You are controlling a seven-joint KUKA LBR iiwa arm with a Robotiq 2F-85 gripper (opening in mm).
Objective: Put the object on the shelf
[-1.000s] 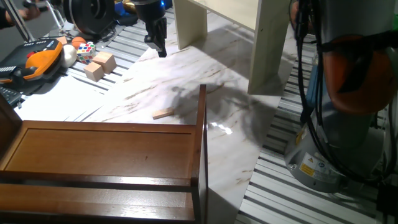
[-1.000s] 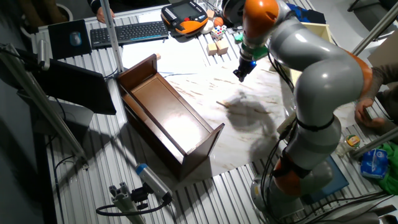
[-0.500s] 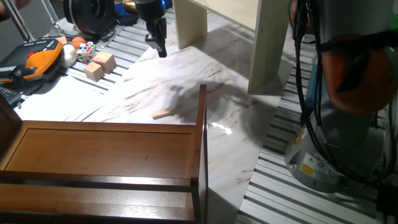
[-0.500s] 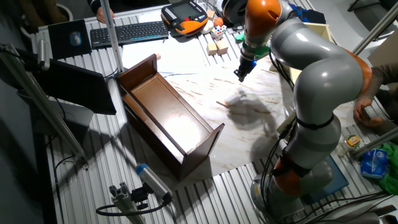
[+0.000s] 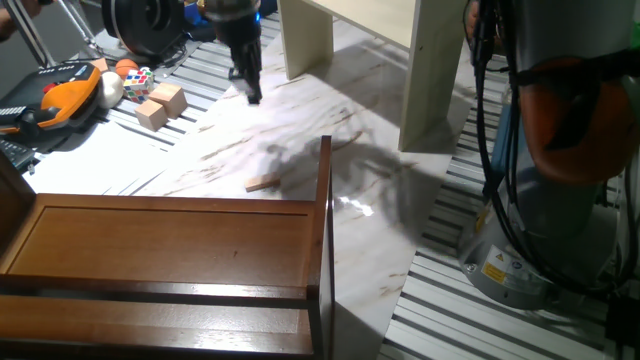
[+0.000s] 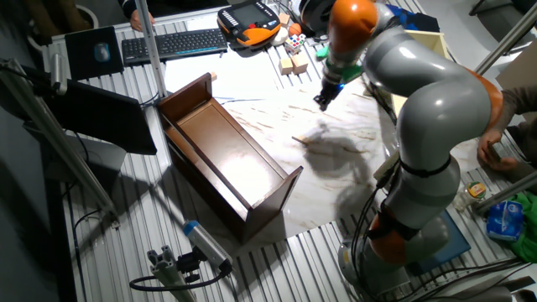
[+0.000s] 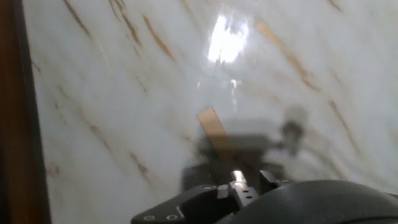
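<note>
The object, a thin tan wooden slab (image 5: pixel 262 183), lies flat on the marble tabletop, just behind the dark brown unit; it also shows in the other fixed view (image 6: pixel 300 139) and in the hand view (image 7: pixel 214 130). My gripper (image 5: pixel 251 92) hangs above the tabletop behind the slab, well apart from it. Its fingers look closed together and hold nothing. It also shows in the other fixed view (image 6: pixel 320 102). The shelf, a pale cream unit with thick upright panels (image 5: pixel 420 70), stands at the far side of the table, and its top shows in the other fixed view (image 6: pixel 419 40).
A dark reddish-brown wooden unit (image 5: pixel 170 250) lies on its side close to the slab (image 6: pixel 222 159). Light wooden cubes (image 5: pixel 160 105), a multicoloured puzzle cube (image 5: pixel 138 80) and an orange pendant (image 5: pixel 60 95) sit at the far left. A person's hand (image 6: pixel 495 151) is at the top left corner.
My gripper has moved a little down and to the left, toward the tabletop. The slab has not moved.
</note>
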